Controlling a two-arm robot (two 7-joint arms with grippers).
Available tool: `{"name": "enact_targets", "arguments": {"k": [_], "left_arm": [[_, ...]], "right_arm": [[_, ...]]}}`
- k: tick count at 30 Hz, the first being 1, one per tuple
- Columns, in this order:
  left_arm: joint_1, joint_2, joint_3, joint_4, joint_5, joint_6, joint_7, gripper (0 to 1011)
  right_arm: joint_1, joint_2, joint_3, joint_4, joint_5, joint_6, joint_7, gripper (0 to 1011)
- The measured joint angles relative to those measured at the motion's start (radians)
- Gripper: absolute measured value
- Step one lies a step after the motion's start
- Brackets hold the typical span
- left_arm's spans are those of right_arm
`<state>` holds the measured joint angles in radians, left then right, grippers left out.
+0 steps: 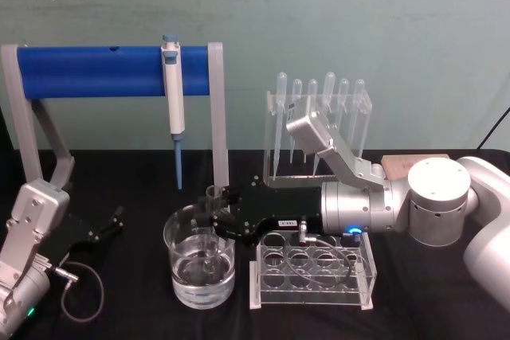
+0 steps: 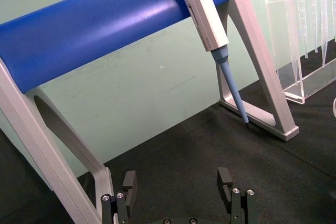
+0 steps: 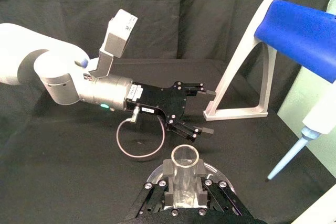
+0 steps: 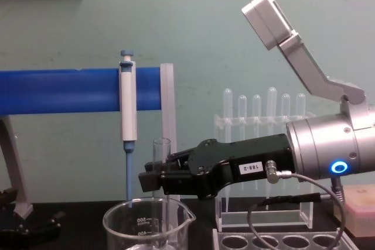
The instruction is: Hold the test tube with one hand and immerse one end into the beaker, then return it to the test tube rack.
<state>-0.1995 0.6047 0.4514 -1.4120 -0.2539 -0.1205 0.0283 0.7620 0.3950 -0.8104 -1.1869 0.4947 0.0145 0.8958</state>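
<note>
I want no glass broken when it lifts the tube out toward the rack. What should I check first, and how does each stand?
1. Jaws of the right gripper shut on the test tube: ok.
2. Upright test tube, lower end inside the beaker: ok.
3. Empty holes in the test tube rack beside the beaker: ok.
4. Parked left gripper open, apart from the beaker: ok.
5. Gap from test tube to pipettor tip behind: ok.
</note>
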Motion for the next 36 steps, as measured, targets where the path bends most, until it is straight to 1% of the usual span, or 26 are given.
{"name": "enact_targets", "arguments": {"k": [36], "left_arm": [[0.000,0.000,0.000,0.000,0.000,0.000,0.000,1000]], "right_arm": [[0.000,0.000,0.000,0.000,0.000,0.000,0.000,226]]}}
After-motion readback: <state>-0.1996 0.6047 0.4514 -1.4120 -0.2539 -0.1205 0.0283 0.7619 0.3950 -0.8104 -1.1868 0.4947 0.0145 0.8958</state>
